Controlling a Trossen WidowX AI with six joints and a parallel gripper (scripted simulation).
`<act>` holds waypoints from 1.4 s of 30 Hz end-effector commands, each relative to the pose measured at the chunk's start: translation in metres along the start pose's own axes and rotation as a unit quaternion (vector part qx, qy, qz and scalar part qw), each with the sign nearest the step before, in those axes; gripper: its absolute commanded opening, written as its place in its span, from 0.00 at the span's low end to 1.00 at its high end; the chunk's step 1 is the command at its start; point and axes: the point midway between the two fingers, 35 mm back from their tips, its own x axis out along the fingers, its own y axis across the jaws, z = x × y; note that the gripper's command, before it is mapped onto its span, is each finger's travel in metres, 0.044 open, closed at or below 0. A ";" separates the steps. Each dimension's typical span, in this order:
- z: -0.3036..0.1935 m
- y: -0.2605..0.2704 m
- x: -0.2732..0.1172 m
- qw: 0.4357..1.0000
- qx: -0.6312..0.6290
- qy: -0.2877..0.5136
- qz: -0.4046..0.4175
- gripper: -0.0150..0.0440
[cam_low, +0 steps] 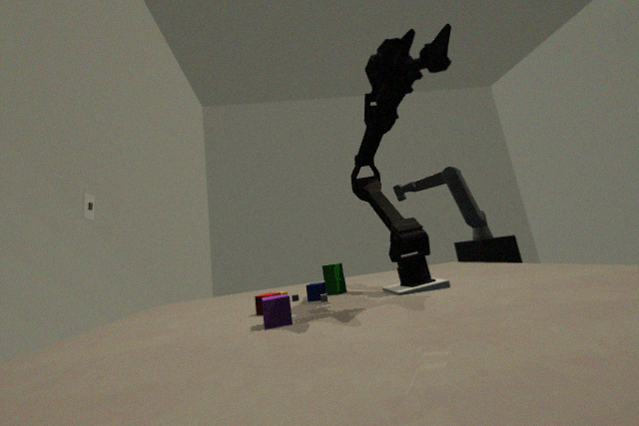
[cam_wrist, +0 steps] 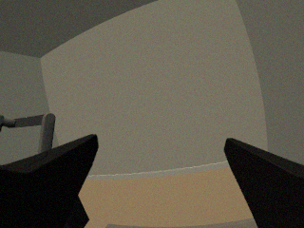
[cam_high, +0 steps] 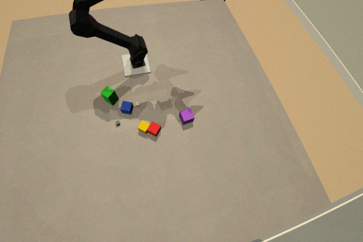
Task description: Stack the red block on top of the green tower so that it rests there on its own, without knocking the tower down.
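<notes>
High above the counter's far edge, the gripper (cam_low: 428, 42) hangs with its jaws apart and empty. Near the counter's middle, the red block (cam_high: 153, 128) touches a yellow block (cam_high: 143, 126), apart from the green tower (cam_high: 109, 95).

arm (cam_low: 378, 153) raised high | gripper (cam_low: 428, 42) pts up | fingers wide, empty
</notes>
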 end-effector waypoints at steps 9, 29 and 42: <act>-0.041 -0.108 0.019 0.971 -0.090 0.131 -0.177 1.00; -0.091 -0.283 -0.062 0.841 -0.109 0.353 -0.396 1.00; -0.120 -0.359 -0.170 0.731 -0.037 0.494 -0.470 1.00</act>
